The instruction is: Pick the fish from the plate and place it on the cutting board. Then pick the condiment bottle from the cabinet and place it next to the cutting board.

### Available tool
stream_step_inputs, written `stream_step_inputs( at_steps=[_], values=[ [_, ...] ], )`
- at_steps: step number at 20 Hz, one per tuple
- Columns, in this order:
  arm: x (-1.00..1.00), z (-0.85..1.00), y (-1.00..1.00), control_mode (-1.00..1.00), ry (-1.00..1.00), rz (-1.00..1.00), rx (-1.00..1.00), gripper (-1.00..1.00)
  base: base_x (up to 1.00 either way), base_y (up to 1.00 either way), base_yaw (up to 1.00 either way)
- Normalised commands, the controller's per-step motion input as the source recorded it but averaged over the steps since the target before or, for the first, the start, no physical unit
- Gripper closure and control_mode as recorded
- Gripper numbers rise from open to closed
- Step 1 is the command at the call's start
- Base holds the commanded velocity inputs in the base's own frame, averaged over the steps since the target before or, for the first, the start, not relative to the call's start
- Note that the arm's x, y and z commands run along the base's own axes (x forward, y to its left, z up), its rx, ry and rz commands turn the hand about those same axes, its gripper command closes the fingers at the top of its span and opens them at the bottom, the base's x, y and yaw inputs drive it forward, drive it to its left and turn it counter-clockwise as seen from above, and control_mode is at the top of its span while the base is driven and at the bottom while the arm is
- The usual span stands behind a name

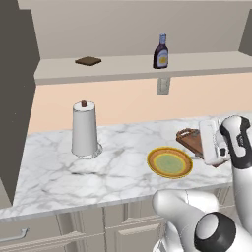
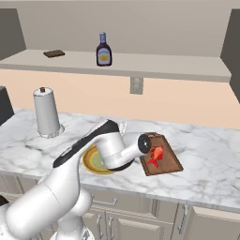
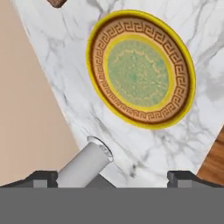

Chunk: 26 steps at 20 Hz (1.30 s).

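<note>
The small red-orange fish (image 2: 156, 154) lies on the dark brown cutting board (image 2: 161, 163), which sits right of the plate (image 2: 93, 161) on the marble counter. The plate (image 3: 141, 69), with its yellow rim and pale green centre, is empty and lies below my gripper (image 3: 113, 178). The gripper is open, its two dark fingertips set wide apart with nothing between them. In the left base view my hand hovers right of the plate (image 1: 170, 162), above the board (image 1: 189, 140). The condiment bottle (image 1: 161, 51) (image 2: 103, 50) stands upright on the cabinet ledge (image 1: 123, 66) (image 2: 164, 65).
A tall white paper-towel roll (image 1: 84, 129) (image 2: 47, 112) (image 3: 85, 164) stands on the counter left of the plate. A small flat dark slab (image 1: 88, 61) (image 2: 54, 53) lies on the ledge left of the bottle. A wall outlet (image 2: 136, 85) sits under the ledge.
</note>
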Motion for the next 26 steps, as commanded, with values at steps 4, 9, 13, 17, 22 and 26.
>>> stream_step_inputs(
  at_steps=[4, 9, 13, 17, 22, 26],
  values=[
    [0.09, 0.0, -0.02, -1.0, 0.15, -0.07, 0.22, -1.0, 0.0, 0.0, 0.0],
    [0.08, 0.0, -0.11, -1.0, 0.12, -0.03, 0.2, -1.0, 0.0, 0.0, 0.0],
    [0.05, 0.0, -0.22, -1.0, 0.08, 0.0, 0.18, -1.0, 0.0, 0.0, 0.0],
    [0.03, 0.0, -0.17, -1.0, 0.03, 0.0, 0.14, -1.0, 0.0, 0.0, 0.0],
    [0.0, 0.0, -0.05, -1.0, 0.02, 0.0, 0.17, -1.0, 0.0, 0.0, 0.0],
    [0.0, 0.0, 0.0, -1.0, 0.0, 0.0, 0.18, -1.0, 0.0, 0.0, 0.0]
  ],
)
